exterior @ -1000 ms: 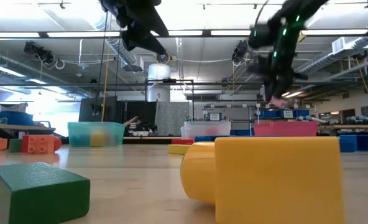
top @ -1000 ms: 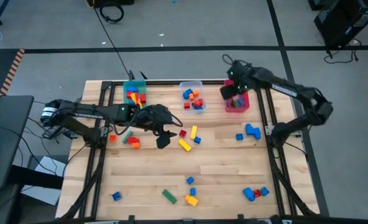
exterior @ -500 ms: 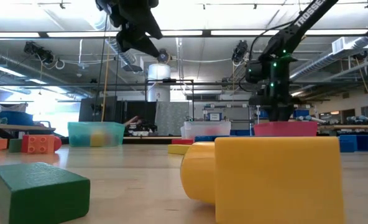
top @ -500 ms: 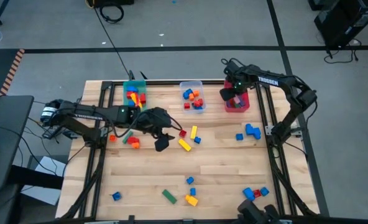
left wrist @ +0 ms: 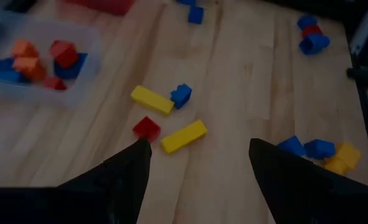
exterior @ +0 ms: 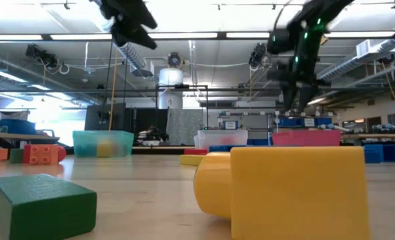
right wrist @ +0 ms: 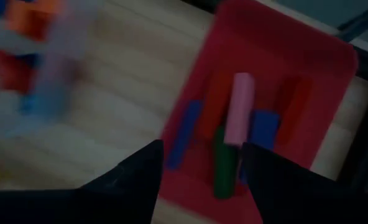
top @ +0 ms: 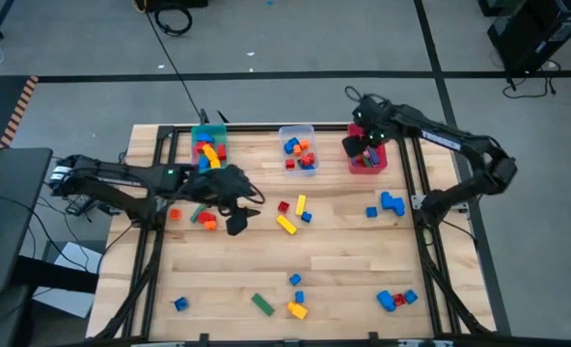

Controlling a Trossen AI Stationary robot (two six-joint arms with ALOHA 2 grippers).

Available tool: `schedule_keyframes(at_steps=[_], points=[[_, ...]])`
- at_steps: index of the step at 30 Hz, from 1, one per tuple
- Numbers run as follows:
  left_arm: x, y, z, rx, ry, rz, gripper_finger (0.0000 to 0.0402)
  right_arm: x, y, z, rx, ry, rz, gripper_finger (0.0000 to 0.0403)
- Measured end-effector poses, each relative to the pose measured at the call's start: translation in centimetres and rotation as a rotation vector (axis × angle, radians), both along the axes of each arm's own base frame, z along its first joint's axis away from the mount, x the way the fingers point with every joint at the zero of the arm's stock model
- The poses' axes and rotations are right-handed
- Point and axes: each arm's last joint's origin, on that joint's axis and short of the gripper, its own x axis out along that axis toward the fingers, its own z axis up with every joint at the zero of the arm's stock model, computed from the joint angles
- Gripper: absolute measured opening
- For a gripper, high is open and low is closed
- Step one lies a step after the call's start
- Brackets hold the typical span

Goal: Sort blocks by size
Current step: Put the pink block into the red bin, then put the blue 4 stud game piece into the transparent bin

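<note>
The right gripper (right wrist: 199, 168) hangs over the red bin (top: 367, 154) at the table's far right edge, its two fingers spread apart with nothing between them; below it a pink bar (right wrist: 240, 109) lies on top of the blue, green and red bars in that bin. The left gripper (left wrist: 199, 155) is above the wood between the teal bin (top: 208, 145) and the middle of the table (top: 343, 260), fingers wide apart and empty, touching nothing. Just ahead of it lie a small red cube (left wrist: 147, 128), two yellow bars (left wrist: 183, 135) and a small blue block (left wrist: 181, 94). The clear bin (top: 298, 149) between the other two holds small blue, red and orange blocks, and the teal one holds yellow, red, orange and blue ones. More blocks remain loose: blue ones near the right side (top: 392, 203), a blue and red cluster at the near right (top: 396, 300), a green bar (top: 262, 305) and a yellow block (top: 296, 309) near the front edge. The word TROSSEN shows on the right arm; no readable writing shows on the bins.
</note>
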Motion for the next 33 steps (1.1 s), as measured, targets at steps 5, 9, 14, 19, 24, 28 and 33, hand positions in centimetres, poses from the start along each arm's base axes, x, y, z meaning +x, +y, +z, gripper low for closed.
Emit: schedule_keyframes(at_steps=[5, 9, 14, 19, 24, 28, 33], points=[[-2.6, -0.5, -1.2, -0.052, -0.086, 0.009, 0.028, 2.2, 5.7, 2.0, -0.04, -0.097, 0.102, 0.022], [-4.0, -0.8, -1.9, -0.099, -0.13, 0.019, 0.028, 4.2, 9.9, 2.3, -0.027, -0.16, 0.218, 0.0215], [-4.6, -1.0, -2.2, -0.131, -0.176, 0.019, 0.028, 6.9, 13.7, 1.8, -0.032, -0.249, 0.357, 0.0214], [-4.6, -1.2, -2.2, -0.141, -0.177, 0.005, 0.028, 9.7, 15.5, -0.2, -0.034, -0.25, 0.485, 0.0214], [-4.7, -1.5, -2.2, -0.17, -0.174, 0.008, 0.028, 11.7, 16.4, -3.2, -0.029, -0.158, 0.616, 0.0215], [-4.7, -1.7, -2.2, -0.185, -0.171, -0.003, 0.028, 12.7, 16.8, -5.4, -0.012, -0.103, 0.642, 0.0215], [-4.8, -2.1, -2.2, -0.187, -0.17, -0.02, 0.028, 13.6, 17.2, -7.5, 0.053, -0.075, 0.67, 0.0219]])
